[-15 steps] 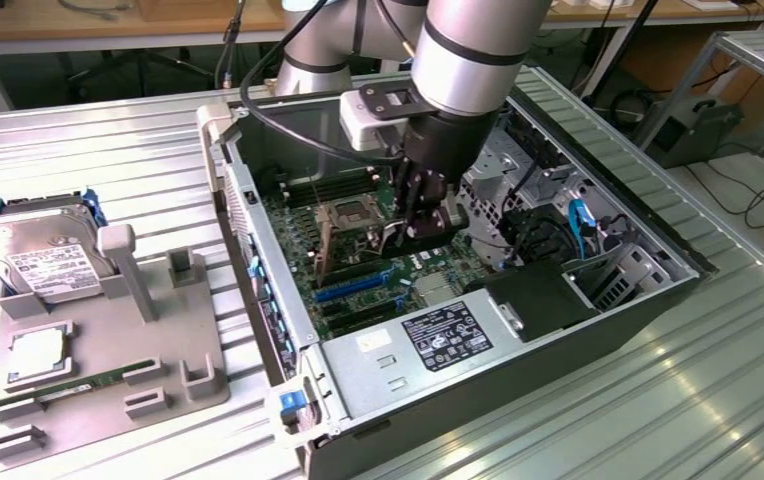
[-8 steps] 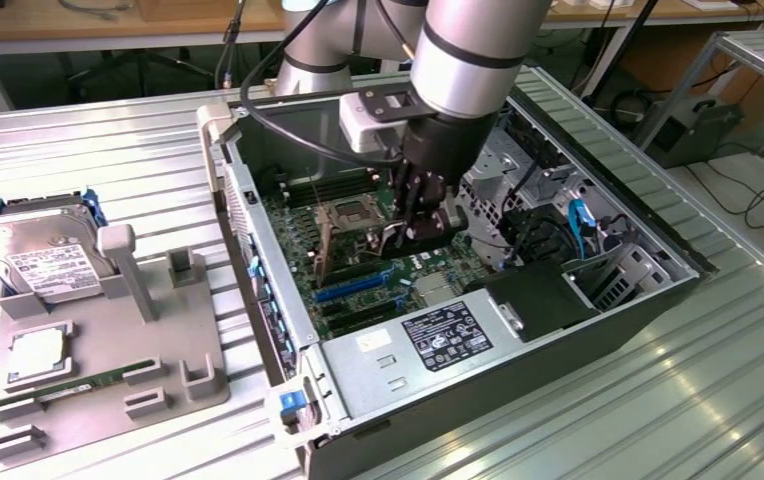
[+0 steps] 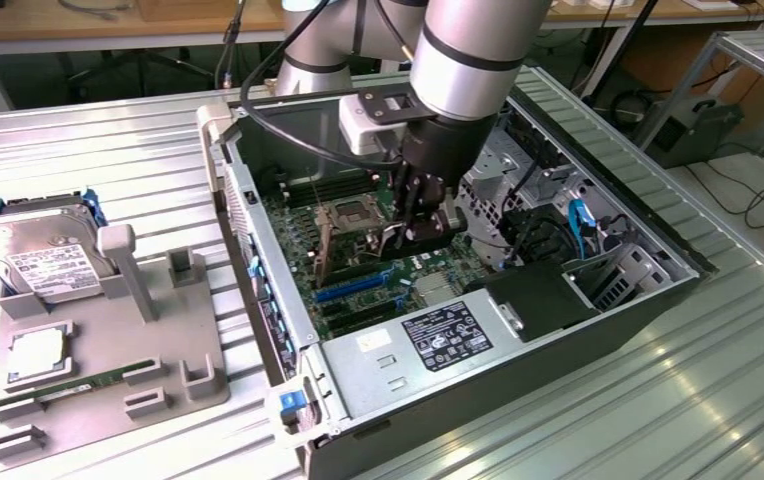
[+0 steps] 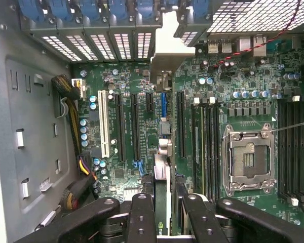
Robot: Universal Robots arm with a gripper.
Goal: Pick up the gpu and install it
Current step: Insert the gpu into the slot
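The fingers [image 4: 142,215] are clamped on the gpu [image 4: 162,202], one black pad each side of the thin green card, holding it edge-on and upright. Look along it in the wrist view: the board runs away from the gripper [image 4: 161,217] toward the silver end bracket [image 4: 167,50], which sits up against the row of slot covers [image 4: 99,45] at the rear of the case. The card hangs right over the motherboard [image 4: 243,101], lined up among the long black expansion slots [image 4: 135,131], with the white slot [image 4: 104,129] off to one side and the open CPU socket [image 4: 248,159] to the other. Whether its edge is seated in a slot, I can't tell.

From the exterior view, the arm [image 3: 469,50] reaches down into the open computer case [image 3: 275,300], gripper [image 3: 416,225] low above the board. Out on the bench [image 3: 89,150], at the exterior view's left, a grey fixture tray [image 3: 189,385] carries a hard drive [image 3: 35,255] and a RAM stick [image 3: 82,385].
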